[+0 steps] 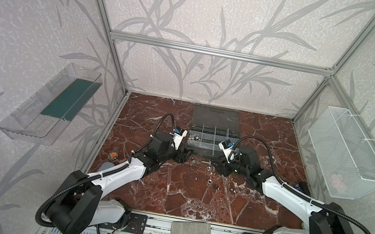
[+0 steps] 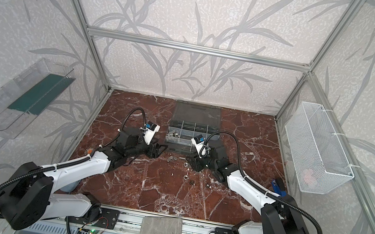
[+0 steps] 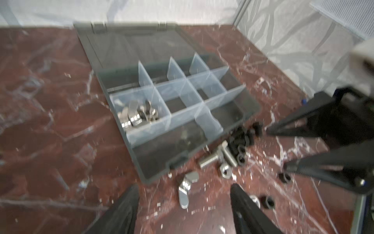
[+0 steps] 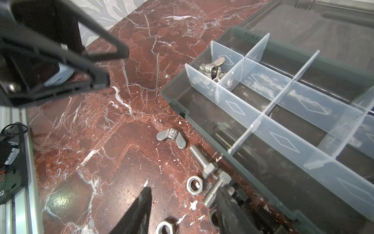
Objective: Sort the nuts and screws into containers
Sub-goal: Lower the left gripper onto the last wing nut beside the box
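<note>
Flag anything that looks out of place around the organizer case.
Hardware lies loose on the marble table just outside the organizer case: a wing nut, two silver hex bolts, hex nuts and black screws. It looks unsorted, while one cell holds silver wing nuts.

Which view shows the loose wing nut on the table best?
Right wrist view: the wing nut lies sharp and unobstructed beside the organizer case. Left wrist view shows it motion-blurred; in both top views it is a tiny grey speck.
</note>
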